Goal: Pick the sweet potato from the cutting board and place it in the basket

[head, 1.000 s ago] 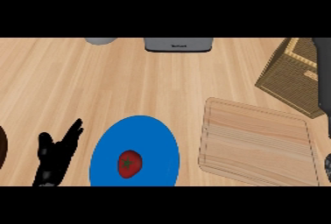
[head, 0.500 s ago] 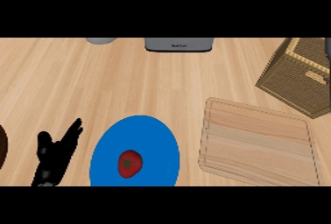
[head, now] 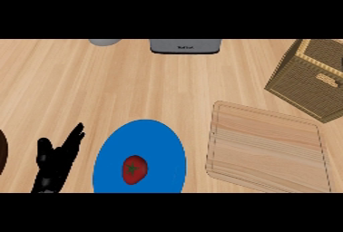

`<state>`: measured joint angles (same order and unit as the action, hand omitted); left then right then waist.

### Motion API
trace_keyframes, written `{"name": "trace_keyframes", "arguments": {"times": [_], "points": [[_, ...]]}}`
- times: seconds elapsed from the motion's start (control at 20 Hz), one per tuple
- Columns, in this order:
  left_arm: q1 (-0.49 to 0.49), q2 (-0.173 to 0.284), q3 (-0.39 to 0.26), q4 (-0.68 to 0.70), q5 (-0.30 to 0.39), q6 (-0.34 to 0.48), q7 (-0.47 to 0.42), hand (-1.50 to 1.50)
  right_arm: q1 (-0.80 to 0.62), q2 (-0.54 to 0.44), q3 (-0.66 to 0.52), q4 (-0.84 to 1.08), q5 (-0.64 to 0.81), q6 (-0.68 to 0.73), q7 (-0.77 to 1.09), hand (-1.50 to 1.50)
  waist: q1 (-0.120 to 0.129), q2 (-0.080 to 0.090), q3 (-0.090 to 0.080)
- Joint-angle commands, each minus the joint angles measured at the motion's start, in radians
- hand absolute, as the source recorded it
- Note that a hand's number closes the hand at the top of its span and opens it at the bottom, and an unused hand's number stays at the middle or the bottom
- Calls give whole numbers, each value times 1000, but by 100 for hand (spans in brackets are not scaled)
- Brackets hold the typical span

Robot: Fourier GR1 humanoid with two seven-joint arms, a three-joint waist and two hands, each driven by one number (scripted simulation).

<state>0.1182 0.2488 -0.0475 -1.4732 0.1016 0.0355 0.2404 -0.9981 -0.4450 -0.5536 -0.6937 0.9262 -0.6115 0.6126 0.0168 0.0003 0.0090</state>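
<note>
Down at the lower left of the head view, one robot hand (head: 57, 161), the left, rests on the tabletop (head: 134, 81) with fingers up and spread, straight, holding nothing. Only a dark sliver of the right robot hand shows, at the right edge by the basket. Just to the right of the left hand lies one blue plate (head: 157, 140), round, cut off by the lower edge. On that plate sits one small red fruit with a green star-shaped stem (head: 134, 169), looking like a tomato, its slightly longer axis running up and down the view. It sits apart from the robot hand, with a strip of blue between them.

Moving right, there's one wooden cutting board (head: 268, 147), pale, with a groove round its rim, lying flat and a little skewed, its near end toward the lower edge. Its top carries nothing I can make out: the sweet potato is not to be seen on it, nor anywhere else in view, so I cannot tell which way it points or how its long axis lies.

Up at the right edge stands one woven basket (head: 311, 77), turned at an angle, partly cut by the frame; its inside is too little exposed to tell what it holds. It stands near the board's far corner, not touching. Along the far edge: one dark grey appliance (head: 185, 45) and one grey rounded object (head: 106, 42). One dark brown curved shape (head: 3, 152) clips the left edge.
</note>
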Motion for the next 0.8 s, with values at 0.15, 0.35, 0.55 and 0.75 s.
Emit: {"name": "trace_keyframes", "arguments": {"times": [0.15, 0.35, 0.55, 0.75], "points": [[-6, -13, 10, 92, -5, -4, 22, 0, 50, -59, 66, 69, 72, 85, 40, 150, -12, 2, -10], [31, -17, 10, 61, -1, -16, 13, 0, 95, -97, 71, 68, 51, 79, -39, -150, -7, 2, -9], [-38, -30, 12, 56, -27, 25, 88, 0, 143, -113, 76, -33, 15, 111, -43, -150, -20, -1, -9], [-29, -21, 38, 114, 10, -33, 39, 0, 156, -102, 47, -106, -31, 43, -46, -150, -24, -1, -9]]}}
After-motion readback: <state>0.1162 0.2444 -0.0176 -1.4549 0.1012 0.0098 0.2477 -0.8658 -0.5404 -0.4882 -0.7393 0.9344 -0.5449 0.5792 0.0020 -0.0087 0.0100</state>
